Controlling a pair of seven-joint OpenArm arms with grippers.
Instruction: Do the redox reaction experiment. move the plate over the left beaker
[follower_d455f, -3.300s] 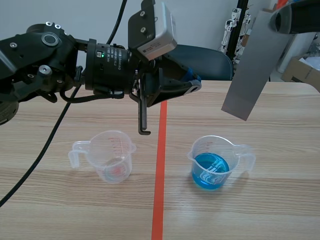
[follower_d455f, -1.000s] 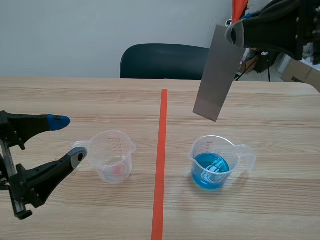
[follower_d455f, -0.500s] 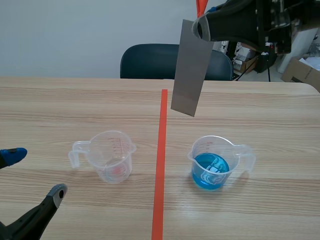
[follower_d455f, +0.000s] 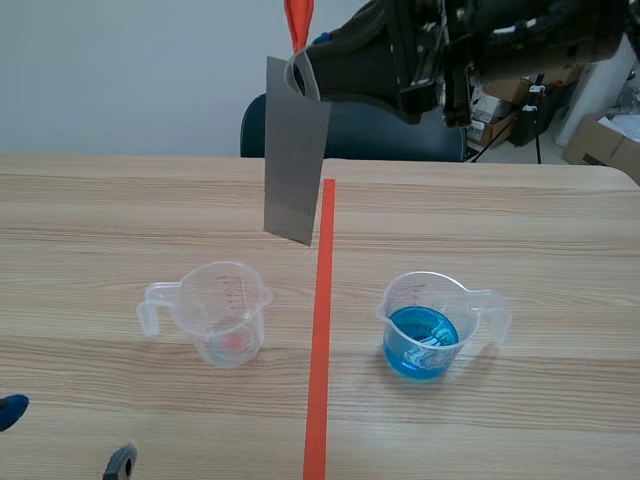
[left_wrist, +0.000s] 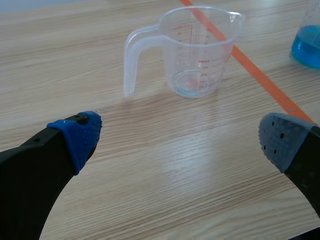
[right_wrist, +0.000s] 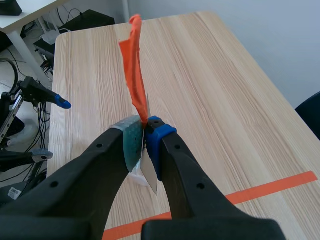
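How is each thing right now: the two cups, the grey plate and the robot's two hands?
Plate: gripped at its top, hanging nearly upright in the air.
Left beaker: upright on the table, almost empty.
Right beaker: upright on the table, blue liquid in its lower part.
Left hand: open, holding nothing, low over the table.
Right hand: shut on the plate, raised.

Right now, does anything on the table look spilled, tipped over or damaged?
Nothing stands out. The left beaker and the blue-filled beaker stand upright, no spill shows, and the grey plate hangs whole from the right tool.
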